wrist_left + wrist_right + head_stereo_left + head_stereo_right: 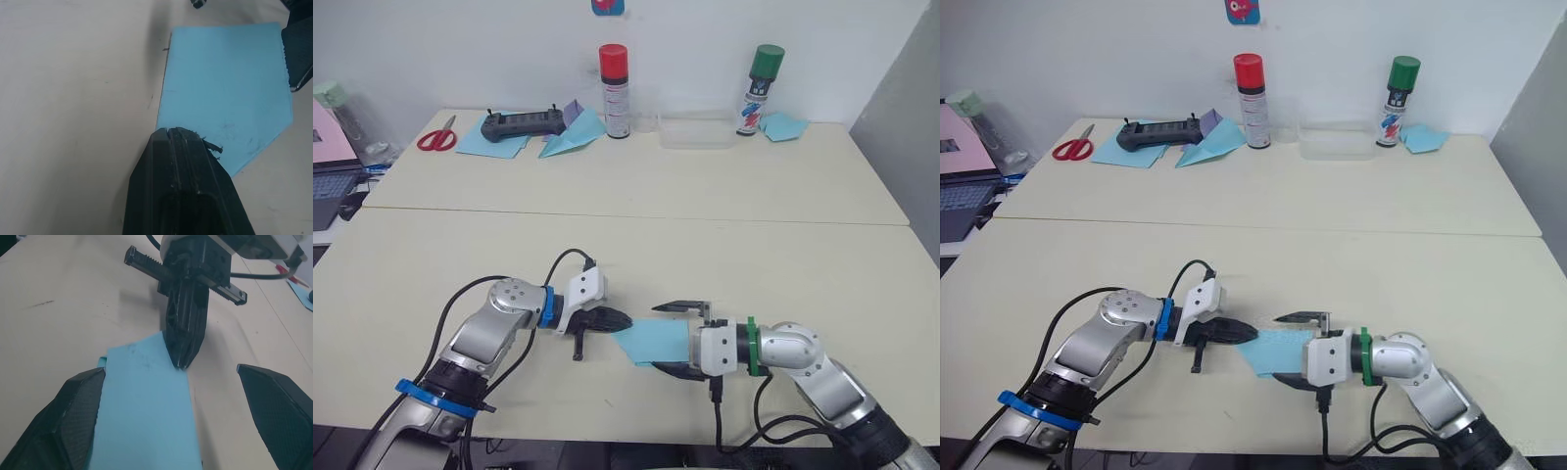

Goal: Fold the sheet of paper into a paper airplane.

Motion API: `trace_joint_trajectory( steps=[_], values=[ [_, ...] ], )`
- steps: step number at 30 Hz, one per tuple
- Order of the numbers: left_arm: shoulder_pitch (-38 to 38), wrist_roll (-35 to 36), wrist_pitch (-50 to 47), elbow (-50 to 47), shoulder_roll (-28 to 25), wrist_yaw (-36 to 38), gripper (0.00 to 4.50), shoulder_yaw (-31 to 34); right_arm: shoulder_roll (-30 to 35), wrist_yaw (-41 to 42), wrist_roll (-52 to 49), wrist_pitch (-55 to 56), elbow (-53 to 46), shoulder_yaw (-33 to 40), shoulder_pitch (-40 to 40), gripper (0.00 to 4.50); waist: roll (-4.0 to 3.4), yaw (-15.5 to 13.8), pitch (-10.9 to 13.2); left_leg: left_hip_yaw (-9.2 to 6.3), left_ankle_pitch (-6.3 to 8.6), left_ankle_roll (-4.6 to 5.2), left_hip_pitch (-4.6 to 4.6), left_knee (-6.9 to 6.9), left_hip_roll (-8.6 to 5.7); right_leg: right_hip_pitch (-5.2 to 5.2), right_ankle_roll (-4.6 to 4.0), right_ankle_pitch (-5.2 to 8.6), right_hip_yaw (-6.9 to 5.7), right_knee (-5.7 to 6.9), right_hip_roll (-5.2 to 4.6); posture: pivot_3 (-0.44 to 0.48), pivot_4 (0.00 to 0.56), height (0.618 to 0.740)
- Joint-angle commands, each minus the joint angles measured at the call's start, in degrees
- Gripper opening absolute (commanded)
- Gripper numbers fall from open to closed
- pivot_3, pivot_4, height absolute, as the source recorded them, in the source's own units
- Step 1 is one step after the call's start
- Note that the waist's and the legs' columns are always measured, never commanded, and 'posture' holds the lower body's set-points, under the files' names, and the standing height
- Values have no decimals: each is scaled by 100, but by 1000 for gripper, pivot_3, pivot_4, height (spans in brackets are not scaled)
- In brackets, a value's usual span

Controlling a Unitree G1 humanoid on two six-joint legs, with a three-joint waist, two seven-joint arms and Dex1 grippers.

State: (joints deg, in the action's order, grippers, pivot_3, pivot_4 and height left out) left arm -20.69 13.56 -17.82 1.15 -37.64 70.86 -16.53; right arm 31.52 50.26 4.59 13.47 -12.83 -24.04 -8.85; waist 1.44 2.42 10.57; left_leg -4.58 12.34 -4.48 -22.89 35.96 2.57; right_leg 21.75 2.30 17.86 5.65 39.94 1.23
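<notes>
The sheet of paper lies flat on the near table, between the two grippers, with one corner already folded to a slanted edge on its left side. The left gripper has its two fingers pressed together with no gap, and their tip rests on the left corner of the sheet, as the right wrist view shows. The right gripper is spread wide, one finger on the far side and one on the near side of the sheet's right part; neither finger clamps it.

The surface around the sheet holds the arms' black cables. Along the back edge of the far table stand a red-capped spray can and a green-capped spray can, with a clear plastic box between them. To the left of the red-capped can lie a wider blue paper dart, a black controller on blue paper and red scissors. A small blue paper lump sits right of the green-capped can. A laptop is at the far left.
</notes>
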Motion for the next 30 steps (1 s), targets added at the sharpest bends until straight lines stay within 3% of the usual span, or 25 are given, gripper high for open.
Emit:
trace_joint_trajectory(
  steps=[1, 13, 30],
  values=[
    [-10, -115, 4, 98, -66, 50, 35, -33, -34, 48, 7, 226, 21, -59, -118, 4500, 0, -1, 0, 1, 0, 0, 0, 0, 0, 0, 0, 0, 0, 0, 0, 0, 150, 740],
    [56, 37, -300, 52, -36, 33, 35, 41, -28, 159, 599, 1063, 601, -444, -450, 4500, 0, 32, 0, 0, 0, 0, 4, 0, 0, -2, 0, 0, 0, 1, 0, 0, 150, 740],
    [34, -10, -362, 32, 0, -19, 35, -13, -234, 33, 157, 535, 481, -237, -411, 4500, 0, 48, 0, -1, 0, 0, 6, 0, 0, -5, 0, 0, 1, 1, 0, 0, 150, 740]
  ],
)
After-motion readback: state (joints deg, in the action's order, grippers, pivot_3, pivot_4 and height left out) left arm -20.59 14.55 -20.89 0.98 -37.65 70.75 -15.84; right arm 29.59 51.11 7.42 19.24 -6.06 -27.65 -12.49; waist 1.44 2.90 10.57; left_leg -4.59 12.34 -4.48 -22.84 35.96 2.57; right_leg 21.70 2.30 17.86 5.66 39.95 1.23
